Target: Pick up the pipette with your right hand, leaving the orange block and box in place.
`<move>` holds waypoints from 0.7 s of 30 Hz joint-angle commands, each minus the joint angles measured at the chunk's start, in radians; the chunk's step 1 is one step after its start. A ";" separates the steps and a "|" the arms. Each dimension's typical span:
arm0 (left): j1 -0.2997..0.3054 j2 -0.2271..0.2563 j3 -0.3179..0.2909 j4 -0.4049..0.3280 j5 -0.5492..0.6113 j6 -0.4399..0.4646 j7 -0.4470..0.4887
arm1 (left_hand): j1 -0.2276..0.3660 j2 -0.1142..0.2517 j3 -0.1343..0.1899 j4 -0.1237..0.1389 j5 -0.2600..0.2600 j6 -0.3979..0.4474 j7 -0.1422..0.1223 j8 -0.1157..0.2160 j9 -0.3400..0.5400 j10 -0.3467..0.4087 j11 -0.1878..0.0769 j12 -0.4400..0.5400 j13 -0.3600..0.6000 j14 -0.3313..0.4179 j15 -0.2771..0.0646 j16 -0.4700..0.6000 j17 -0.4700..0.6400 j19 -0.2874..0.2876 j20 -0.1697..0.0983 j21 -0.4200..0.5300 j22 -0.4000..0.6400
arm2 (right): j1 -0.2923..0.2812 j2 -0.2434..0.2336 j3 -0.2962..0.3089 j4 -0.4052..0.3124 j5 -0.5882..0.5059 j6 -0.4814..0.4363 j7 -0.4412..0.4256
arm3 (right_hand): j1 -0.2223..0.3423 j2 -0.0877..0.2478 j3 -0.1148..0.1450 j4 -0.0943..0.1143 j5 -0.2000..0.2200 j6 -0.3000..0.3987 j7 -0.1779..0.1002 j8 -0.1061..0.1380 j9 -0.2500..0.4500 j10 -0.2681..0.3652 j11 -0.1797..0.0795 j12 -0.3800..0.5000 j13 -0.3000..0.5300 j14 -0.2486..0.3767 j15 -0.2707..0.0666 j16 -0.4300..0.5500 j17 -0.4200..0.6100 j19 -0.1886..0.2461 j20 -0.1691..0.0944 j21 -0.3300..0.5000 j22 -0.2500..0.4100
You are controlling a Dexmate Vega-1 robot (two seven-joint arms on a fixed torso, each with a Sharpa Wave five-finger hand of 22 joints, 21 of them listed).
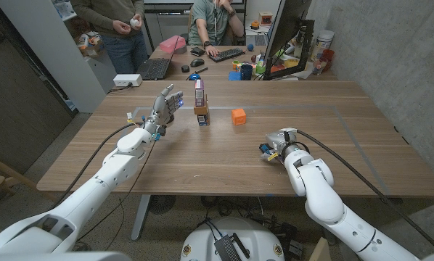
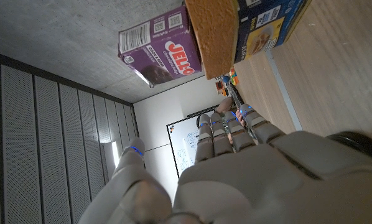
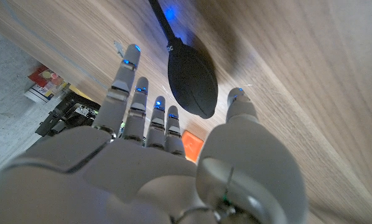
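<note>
Closest in, near the tabletop's [image 1: 202, 167] front edge: the right hand [image 1: 279, 143], fingers spread apart and closed on nothing. Just ahead of its fingertips in the right wrist view, lying on the wood between fingers and thumb: the pipette [image 3: 192, 78], a black bulb with a thin dark stem running away from the hand. No contact to be seen yet. Farther back, well apart from it, the orange block [image 1: 238, 116]; left of that, the upright box [image 1: 199, 93]. Beside the box, raised off the wood, the left hand [image 1: 165, 107], fingers apart and holding nothing.

Likely trouble: a round, soft bulb squirting or rolling away under an off-centre close; a pinch on the thin stem slipping; a forward sweep after a miss pushing the pipette towards the orange block. Also a risk of the left hand nudging the box, being so near.

From the head view, pipette hidden under the right hand. Stem's far end cut off. Brown thing under the box hard to identify.
</note>
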 commanded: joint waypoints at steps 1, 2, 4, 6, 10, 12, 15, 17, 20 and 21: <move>0.009 0.003 -0.002 -0.022 0.003 0.004 0.013 | 0.000 0.003 -0.006 0.000 0.005 0.007 -0.002 0.005 0.005 0.002 -0.003 0.007 0.005 0.002 0.000 0.006 0.006 0.002 0.007 -0.002 0.004 | 0.005 -0.015 -0.019 0.019 0.030 -0.047 -0.038 | 0.057 0.010 0.030 -0.006 0.001 0.047 -0.009 0.018 0.012 0.030 -0.003 0.018 0.013 0.049 -0.018 0.017 0.006 0.065 -0.031 0.020 0.002; 0.011 0.005 -0.001 -0.029 0.006 0.012 0.024 | 0.000 0.003 -0.006 0.000 0.005 0.007 -0.002 0.005 0.005 0.002 -0.003 0.007 0.005 0.002 0.000 0.006 0.006 0.002 0.007 -0.002 0.004 | 0.006 -0.013 -0.024 0.025 0.024 -0.053 -0.043 | 0.069 0.011 0.036 -0.008 0.001 0.051 -0.007 0.020 0.014 0.034 -0.003 0.022 0.016 0.061 -0.023 0.019 0.006 0.078 -0.038 0.023 0.002; 0.012 0.003 -0.001 -0.028 0.003 0.010 0.020 | 0.000 0.003 -0.006 0.000 0.005 0.008 -0.003 0.005 0.005 0.001 -0.002 0.007 0.005 0.003 -0.001 0.007 0.006 0.002 0.007 -0.002 0.004 | 0.006 0.002 -0.032 0.041 0.016 -0.076 -0.058 | 0.092 0.012 0.045 -0.010 -0.001 0.064 -0.013 0.025 0.018 0.048 -0.003 0.030 0.020 0.078 -0.032 0.021 0.007 0.096 -0.052 0.026 0.001; 0.012 0.001 -0.001 -0.027 0.003 0.007 0.019 | 0.000 0.003 -0.007 0.000 0.005 0.010 -0.004 0.006 0.005 0.000 -0.002 0.006 0.005 0.003 0.000 0.007 0.006 0.002 0.007 -0.002 0.004 | 0.017 0.011 -0.042 0.053 0.004 -0.087 -0.038 | 0.127 0.012 0.059 -0.016 -0.001 0.082 -0.022 0.032 0.023 0.060 -0.011 0.039 0.027 0.101 -0.039 0.024 0.007 0.123 -0.064 0.032 0.001; 0.013 -0.002 -0.001 -0.024 0.001 0.004 0.018 | 0.000 0.004 -0.007 0.000 0.006 0.012 -0.003 0.007 0.005 0.001 -0.003 0.006 0.005 0.003 -0.001 0.007 0.006 0.002 0.007 -0.002 0.004 | 0.019 0.015 -0.049 0.069 0.015 -0.102 -0.067 | 0.200 0.005 0.086 -0.019 -0.001 0.112 -0.045 0.046 0.034 0.086 -0.021 0.057 0.040 0.139 -0.064 0.026 0.008 0.175 -0.102 0.043 0.000; 0.015 -0.002 -0.002 -0.025 0.001 0.002 0.018 | 0.000 0.004 -0.007 0.000 0.006 0.013 -0.004 0.007 0.005 0.001 -0.003 0.006 0.005 0.003 0.000 0.007 0.006 0.002 0.007 -0.002 0.004 | 0.015 0.013 -0.048 0.070 0.027 -0.110 -0.085 | 0.227 0.006 0.097 -0.011 -0.004 0.141 -0.059 0.060 0.044 0.112 -0.028 0.073 0.051 0.176 -0.072 0.033 0.011 0.205 -0.122 0.050 0.000; 0.020 0.000 -0.006 -0.028 -0.003 -0.001 0.018 | 0.000 0.004 -0.008 0.000 0.006 0.013 -0.003 0.007 0.005 0.000 -0.003 0.006 0.005 0.003 -0.001 0.007 0.006 0.002 0.007 -0.002 0.004 | 0.001 0.009 -0.044 0.069 0.047 -0.126 -0.141 | 0.265 0.016 0.117 0.000 -0.014 0.211 -0.065 0.097 0.070 0.200 -0.042 0.124 0.084 0.259 -0.123 0.054 0.024 0.254 -0.172 0.060 0.002; 0.022 0.003 -0.006 -0.035 0.000 0.007 0.028 | 0.000 0.004 -0.008 0.000 0.006 0.013 -0.004 0.006 0.005 -0.001 -0.003 0.006 0.005 0.003 0.000 0.007 0.006 0.002 0.007 -0.002 0.004 | 0.001 0.004 -0.046 0.068 0.053 -0.129 -0.150 | 0.280 0.027 0.126 0.004 -0.019 0.250 -0.068 0.118 0.086 0.237 -0.043 0.146 0.102 0.301 -0.145 0.070 0.033 0.284 -0.198 0.069 0.003; 0.023 0.006 -0.006 -0.040 0.001 0.013 0.032 | 0.000 0.005 -0.009 0.000 0.006 0.013 -0.004 0.006 0.005 -0.001 -0.003 0.006 0.005 0.003 -0.001 0.007 0.006 0.002 0.007 -0.002 0.004 | 0.005 0.000 -0.053 0.068 0.053 -0.138 -0.148 | 0.294 0.036 0.135 0.009 -0.029 0.304 -0.070 0.151 0.111 0.287 -0.056 0.176 0.132 0.353 -0.180 0.089 0.045 0.315 -0.232 0.079 0.004; 0.023 0.005 -0.006 -0.036 -0.002 0.008 0.024 | 0.000 0.005 -0.009 0.000 0.006 0.013 -0.004 0.006 0.005 0.000 -0.004 0.006 0.005 0.003 -0.001 0.007 0.006 0.002 0.007 -0.002 0.004 | 0.007 -0.002 -0.055 0.068 0.052 -0.139 -0.145 | 0.296 0.037 0.136 0.009 -0.031 0.314 -0.072 0.157 0.115 0.292 -0.059 0.180 0.136 0.361 -0.186 0.091 0.046 0.319 -0.236 0.081 0.004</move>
